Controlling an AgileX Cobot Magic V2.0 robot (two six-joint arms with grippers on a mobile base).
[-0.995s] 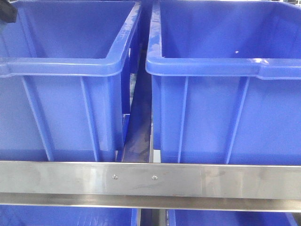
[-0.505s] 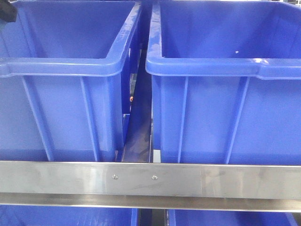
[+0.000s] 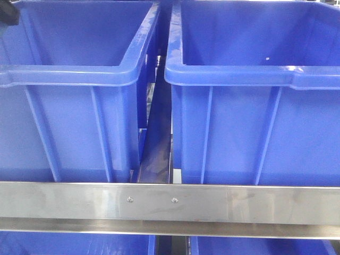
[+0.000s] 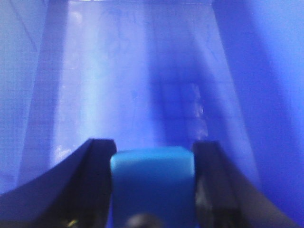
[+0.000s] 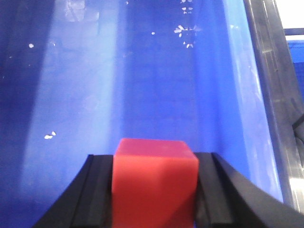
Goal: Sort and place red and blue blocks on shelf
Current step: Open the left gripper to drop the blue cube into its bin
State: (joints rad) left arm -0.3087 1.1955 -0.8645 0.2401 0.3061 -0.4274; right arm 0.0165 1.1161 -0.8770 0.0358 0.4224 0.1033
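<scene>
Two bins (image 3: 79, 79) (image 3: 255, 79) sit behind the shelf rail (image 3: 170, 202). Only wrist views show blocks: left hand (image 4: 153, 190) clamps one blue block (image 4: 153, 175), right hand (image 5: 154, 190) one red block (image 5: 154, 175).

Red block (image 5: 154, 183) and blurry, seemingly sky-blue block (image 4: 153, 187), each claw-held.

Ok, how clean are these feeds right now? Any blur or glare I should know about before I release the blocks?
Left wrist: soft and hazy, blue block edges blurred, a pale light band down the bin wall. Right wrist: sharper, red block crisp, white specks on the bin interior. Front view: sharp, mild sheen on the steel rail and bin rims.
</scene>
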